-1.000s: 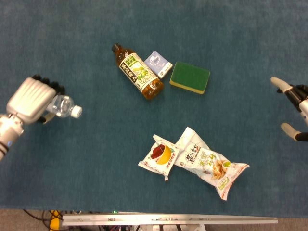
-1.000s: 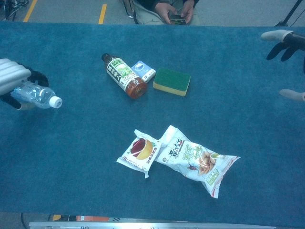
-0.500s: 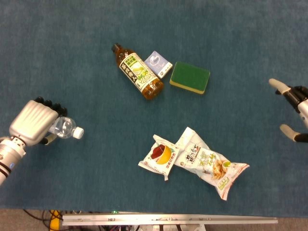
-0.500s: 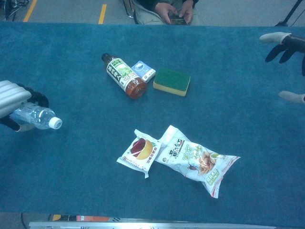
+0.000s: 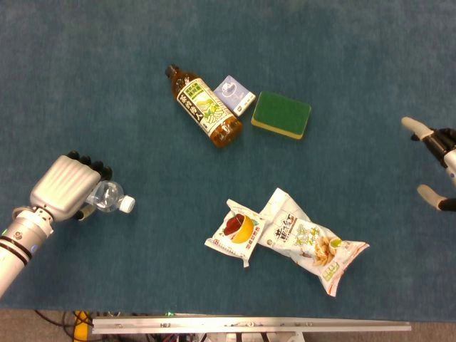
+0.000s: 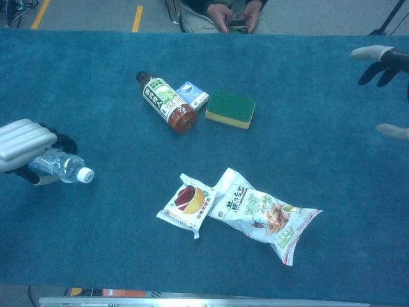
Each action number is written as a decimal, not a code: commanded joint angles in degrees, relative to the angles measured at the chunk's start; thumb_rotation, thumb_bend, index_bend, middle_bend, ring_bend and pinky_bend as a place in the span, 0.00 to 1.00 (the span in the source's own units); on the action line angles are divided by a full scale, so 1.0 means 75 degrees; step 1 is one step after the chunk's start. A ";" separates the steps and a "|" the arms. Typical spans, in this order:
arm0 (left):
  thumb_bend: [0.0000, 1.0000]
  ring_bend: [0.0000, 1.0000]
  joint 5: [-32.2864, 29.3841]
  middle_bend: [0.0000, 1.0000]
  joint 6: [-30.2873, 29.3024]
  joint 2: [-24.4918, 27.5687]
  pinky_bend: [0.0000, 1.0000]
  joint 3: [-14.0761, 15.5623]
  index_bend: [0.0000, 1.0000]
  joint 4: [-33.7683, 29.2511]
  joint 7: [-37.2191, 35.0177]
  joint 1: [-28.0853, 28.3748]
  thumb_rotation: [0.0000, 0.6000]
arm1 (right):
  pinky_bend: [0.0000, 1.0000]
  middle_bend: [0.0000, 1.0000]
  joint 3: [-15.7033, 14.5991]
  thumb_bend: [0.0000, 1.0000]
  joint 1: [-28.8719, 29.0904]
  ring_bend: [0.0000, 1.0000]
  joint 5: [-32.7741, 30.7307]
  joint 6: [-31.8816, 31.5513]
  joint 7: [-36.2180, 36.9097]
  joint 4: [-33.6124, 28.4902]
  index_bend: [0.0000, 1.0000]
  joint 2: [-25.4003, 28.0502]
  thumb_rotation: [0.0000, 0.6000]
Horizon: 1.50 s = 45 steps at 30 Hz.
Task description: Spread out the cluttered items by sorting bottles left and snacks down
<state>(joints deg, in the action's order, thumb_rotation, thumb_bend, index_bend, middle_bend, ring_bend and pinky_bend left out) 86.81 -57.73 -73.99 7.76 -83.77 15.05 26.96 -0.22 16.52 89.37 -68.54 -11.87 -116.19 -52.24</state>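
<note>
The left hand [image 5: 63,191] has its fingers curled round a clear water bottle [image 5: 108,197], cap pointing toward the snack bags, well left of the tea bottle [image 5: 205,108]; best to lay it flat on the cloth and open slowly so it does not roll. Right of the tea bottle lie a small box [image 5: 234,94] and sponge [image 5: 281,115], the snack bags [image 5: 285,239] below it. Far right, the right hand [image 5: 434,167] hangs spread and holds nothing.
</note>
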 commanded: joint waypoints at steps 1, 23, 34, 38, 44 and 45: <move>0.26 0.27 -0.0221 0.32 0.0276 0.0105 0.36 -0.0024 0.26 -0.0172 0.0195 0.0068 1.00 | 0.51 0.31 -0.0006 0.22 -0.0016 0.31 -0.0001 -0.0017 0.0010 0.0006 0.00 0.0010 1.00; 0.26 0.08 -0.0360 0.12 0.0505 0.1250 0.22 -0.0503 0.11 -0.1717 0.0410 0.0545 1.00 | 0.51 0.31 0.0021 0.22 0.0003 0.31 0.0002 0.0003 0.0036 0.0043 0.00 -0.0050 1.00; 0.28 0.08 0.0000 0.09 0.0782 0.0718 0.20 -0.1171 0.11 -0.1211 -0.0891 0.1306 1.00 | 0.51 0.31 0.0025 0.22 0.0071 0.31 0.0037 0.0094 -0.0027 -0.0041 0.00 -0.0138 1.00; 0.30 0.08 0.0075 0.09 0.0866 0.0435 0.20 -0.1262 0.11 -0.0975 -0.1216 0.1496 1.00 | 0.51 0.31 0.0046 0.22 0.0093 0.31 0.0018 0.0104 -0.0088 -0.0061 0.00 -0.0171 1.00; 0.30 0.08 0.0101 0.09 0.0879 0.0218 0.19 -0.1249 0.11 -0.0768 -0.1232 0.1592 1.00 | 0.51 0.31 0.0140 0.23 0.0212 0.31 -0.0192 0.0255 -0.0196 -0.0041 0.00 -0.0218 1.00; 0.30 0.08 0.0091 0.09 0.0861 0.0213 0.19 -0.1241 0.11 -0.0753 -0.1241 0.1588 1.00 | 0.51 0.31 0.0170 0.23 0.0246 0.31 -0.0229 0.0284 -0.0219 -0.0037 0.00 -0.0233 1.00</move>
<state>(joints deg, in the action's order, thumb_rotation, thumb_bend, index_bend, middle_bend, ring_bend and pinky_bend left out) 87.53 -51.21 -72.35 -1.58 -89.47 5.76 38.87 0.89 18.19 87.84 -66.59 -13.36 -116.51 -53.87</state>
